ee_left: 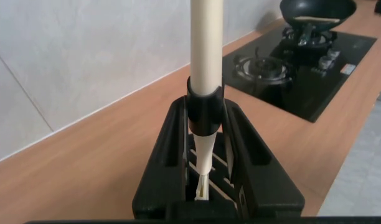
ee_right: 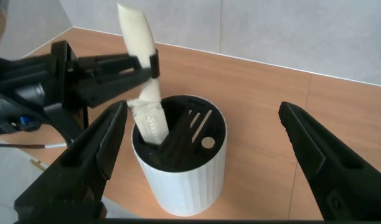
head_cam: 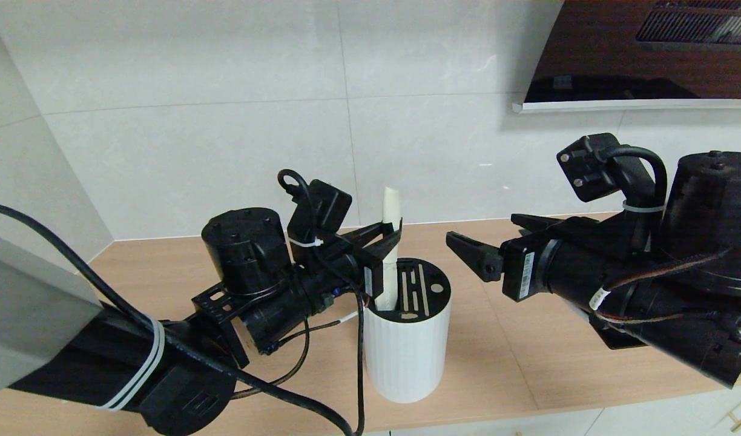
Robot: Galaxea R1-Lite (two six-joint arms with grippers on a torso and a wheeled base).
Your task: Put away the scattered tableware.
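A knife with a cream handle (head_cam: 390, 213) stands tip-down in a slot of the white round knife holder (head_cam: 407, 348) with a black slotted top, on the wooden counter (head_cam: 503, 363). My left gripper (head_cam: 394, 240) is shut on the handle just above the holder. In the left wrist view the handle (ee_left: 206, 43) rises between the fingers (ee_left: 172, 143), and the blade goes down into a slot. My right gripper (head_cam: 482, 228) hovers open to the right of the holder, level with its top. The right wrist view has the holder (ee_right: 184, 174), the knife (ee_right: 138, 37) and the left gripper (ee_right: 148, 65) between my open right fingers (ee_right: 84, 168).
A tiled wall stands close behind the counter. A dark range hood (head_cam: 643, 54) hangs at the upper right. Farther along the counter lies a black gas hob (ee_left: 290, 68) with a pan (ee_left: 318, 9) on it. The counter's front edge runs just before the holder.
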